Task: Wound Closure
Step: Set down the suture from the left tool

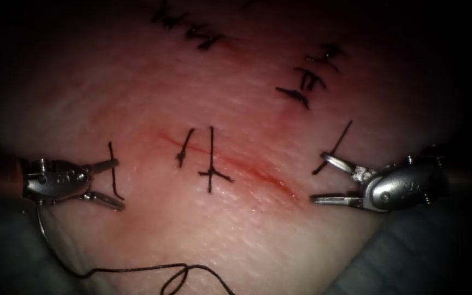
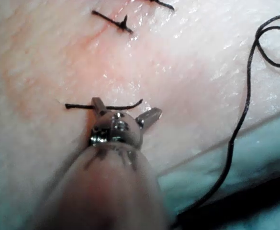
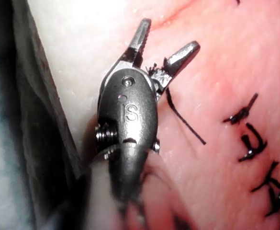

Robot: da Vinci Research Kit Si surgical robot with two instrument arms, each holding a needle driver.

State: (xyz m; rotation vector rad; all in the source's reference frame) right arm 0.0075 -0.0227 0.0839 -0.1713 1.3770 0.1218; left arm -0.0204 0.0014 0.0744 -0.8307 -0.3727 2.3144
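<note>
Scene: I work at the tissue with both tools down at the cut, a reddish line running from the picture's centre-left down toward the right.

Left tool: my jaws stand apart and hold nothing; a short loose piece of cut thread clings to the upper jaw. In the left wrist view the left tool has that loose piece across one jaw.

Right tool: my jaws are spread wide and empty, a short cut end of thread lying just beside the upper jaw. The right wrist view shows the right tool open over the same strand.

Needle: a thin curved glint hangs below my left tool's wrist, off the tissue's left edge, held by neither tool and not in the tissue, as far as I can tell.

Thread: loose, looping across the tissue's near edge.

Done: two stitches cross the cut, the knotted stitches near its middle.

Left: I judge the right stretch of the cut, red and unstitched, remains to be closed.
</note>
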